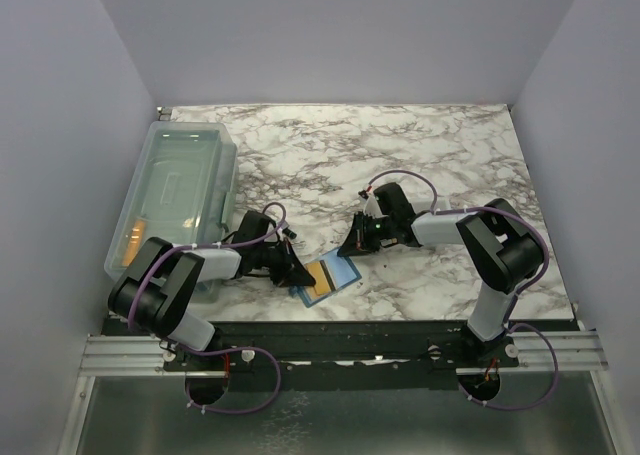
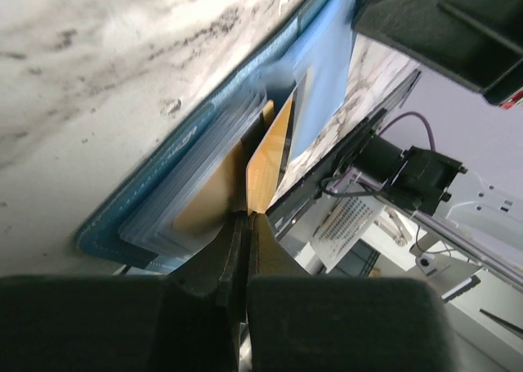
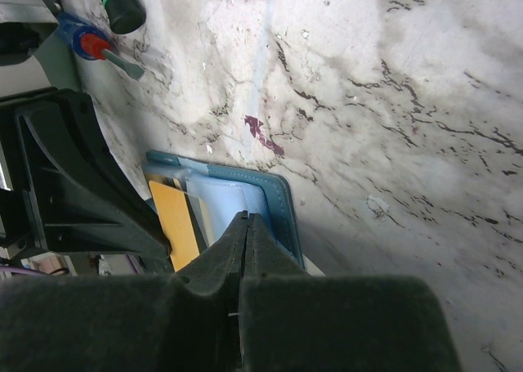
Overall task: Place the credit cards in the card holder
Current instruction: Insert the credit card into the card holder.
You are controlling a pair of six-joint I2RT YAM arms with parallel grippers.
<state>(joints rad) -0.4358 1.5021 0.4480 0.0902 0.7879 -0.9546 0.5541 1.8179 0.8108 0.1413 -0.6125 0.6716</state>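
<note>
The teal-blue card holder lies open on the marble table near the front edge, between my two grippers. My left gripper is shut on a golden-orange credit card, held edge-on with its far end among the holder's clear pockets. Another orange card shows inside a pocket. The orange card also shows in the top view and the right wrist view. My right gripper is shut, its tips pressed on the holder's pale-blue right half.
A large clear plastic bin stands at the left with something orange inside. The table's front edge runs just in front of the holder. A black marker and a blue-red tool lie beyond it.
</note>
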